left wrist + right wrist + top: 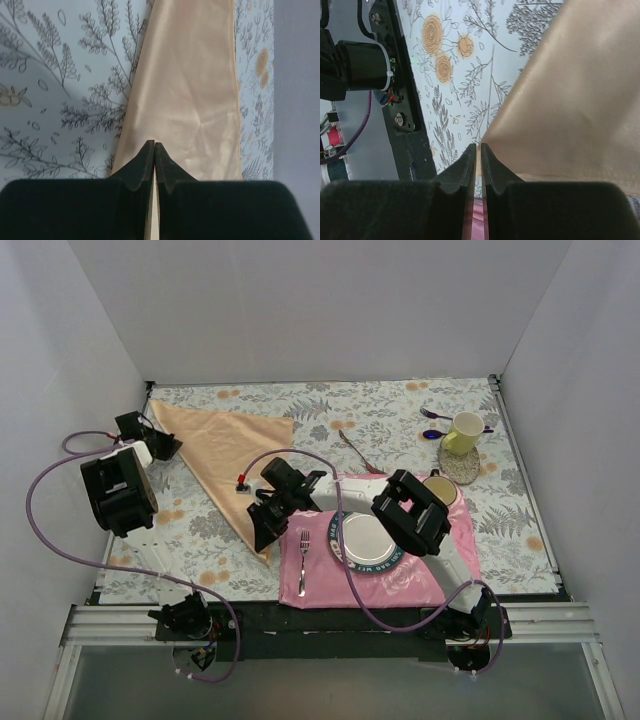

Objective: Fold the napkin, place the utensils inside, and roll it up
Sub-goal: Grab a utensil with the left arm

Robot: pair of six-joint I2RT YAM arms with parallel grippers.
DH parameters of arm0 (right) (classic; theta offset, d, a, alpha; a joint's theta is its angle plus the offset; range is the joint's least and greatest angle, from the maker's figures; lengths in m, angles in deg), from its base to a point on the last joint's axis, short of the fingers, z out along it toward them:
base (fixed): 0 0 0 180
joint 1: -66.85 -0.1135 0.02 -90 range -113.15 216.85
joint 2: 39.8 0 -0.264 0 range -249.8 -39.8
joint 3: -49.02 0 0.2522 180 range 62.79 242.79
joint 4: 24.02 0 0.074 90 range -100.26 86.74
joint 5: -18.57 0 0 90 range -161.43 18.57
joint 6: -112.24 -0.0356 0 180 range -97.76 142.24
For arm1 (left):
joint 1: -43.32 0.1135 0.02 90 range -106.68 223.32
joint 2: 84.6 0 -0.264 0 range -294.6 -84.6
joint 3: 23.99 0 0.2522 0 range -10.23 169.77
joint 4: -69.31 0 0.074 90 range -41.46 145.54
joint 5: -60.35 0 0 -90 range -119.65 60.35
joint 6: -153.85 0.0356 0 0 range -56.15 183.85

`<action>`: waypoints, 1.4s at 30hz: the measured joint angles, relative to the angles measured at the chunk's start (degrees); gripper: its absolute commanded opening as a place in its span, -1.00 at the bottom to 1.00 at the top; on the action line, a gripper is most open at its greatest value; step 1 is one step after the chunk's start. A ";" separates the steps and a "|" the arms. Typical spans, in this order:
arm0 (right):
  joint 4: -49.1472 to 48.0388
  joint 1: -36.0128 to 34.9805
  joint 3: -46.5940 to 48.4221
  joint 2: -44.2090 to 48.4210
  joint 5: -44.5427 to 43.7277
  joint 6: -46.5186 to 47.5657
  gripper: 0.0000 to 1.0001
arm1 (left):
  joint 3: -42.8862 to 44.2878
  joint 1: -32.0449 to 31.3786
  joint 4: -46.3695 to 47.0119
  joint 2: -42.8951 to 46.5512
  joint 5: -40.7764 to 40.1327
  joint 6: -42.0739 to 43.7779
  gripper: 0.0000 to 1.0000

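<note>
Left claw (154,150) shut at napkin's long edge, right claw (480,152) at napkin (225,455) corner. Yellow mug (463,432) contents unclear.

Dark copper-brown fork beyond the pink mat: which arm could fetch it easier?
Probably right: right gripper, at the peach satin napkin's near tip, lies nearer the copper fork; left gripper is across the cloth.

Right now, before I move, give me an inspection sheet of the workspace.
Surface: floral table cover.
Job's things: napkin lies as a triangle; dark utensil lies apart, just beyond the pink mat.
Clutter: plate and silver fork on the mat; yellow mug; purple spoons.
Claws: left claw shut at the napkin's long edge; right claw shut on its near tip.
Cables: purple cables loop off both arms.
Surroundings: white walls.
</note>
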 measured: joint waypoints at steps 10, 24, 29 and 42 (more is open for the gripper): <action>5.95 -2.23 1.81 -0.61 0.28 3.23 -0.68 | 12.35 0.52 1.11 -10.47 -2.10 -0.66 -1.00; 14.38 -1.66 10.62 -2.47 -1.99 5.42 -0.23 | 18.18 -0.68 -0.81 -12.90 -2.47 1.11 -0.35; 14.45 3.21 8.83 8.81 -9.77 4.33 0.19 | 17.81 -6.73 -3.52 -4.81 -2.19 4.70 0.04; 17.14 33.70 -9.86 40.15 -35.50 4.83 0.34 | 43.28 -45.44 -10.01 -16.57 -9.92 12.44 0.33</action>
